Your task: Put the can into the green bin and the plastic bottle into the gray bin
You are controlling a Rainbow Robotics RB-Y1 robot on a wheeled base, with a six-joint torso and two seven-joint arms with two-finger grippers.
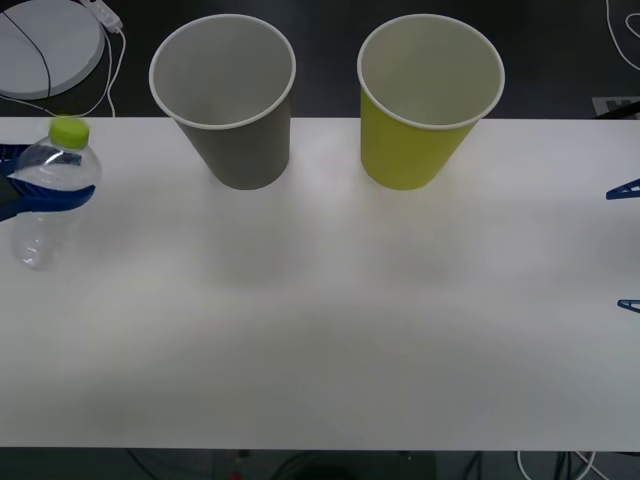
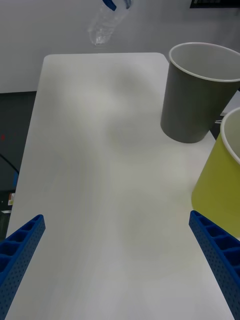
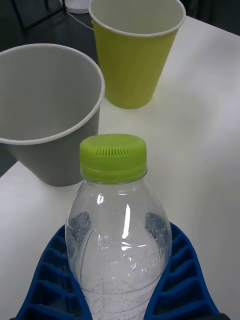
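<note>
Here the left gripper point(image 1: 40, 190) clasps the plastic bottle point(image 1: 48, 190), nothing between it and the gray bin point(image 1: 232, 110).

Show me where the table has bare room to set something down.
The whole near stretch of the table in front of the gray bin and green bin is bare, between the left gripper holding the bottle and the open right gripper. It is crowded along the far edge, where the bins stand with a narrow gap.

I see a big white desk point(image 1: 320, 340). Behind it, a round white disc point(image 1: 45, 45) sits on the dark floor point(image 1: 330, 60). A white cord point(image 1: 112, 50) runs beside it.
</note>
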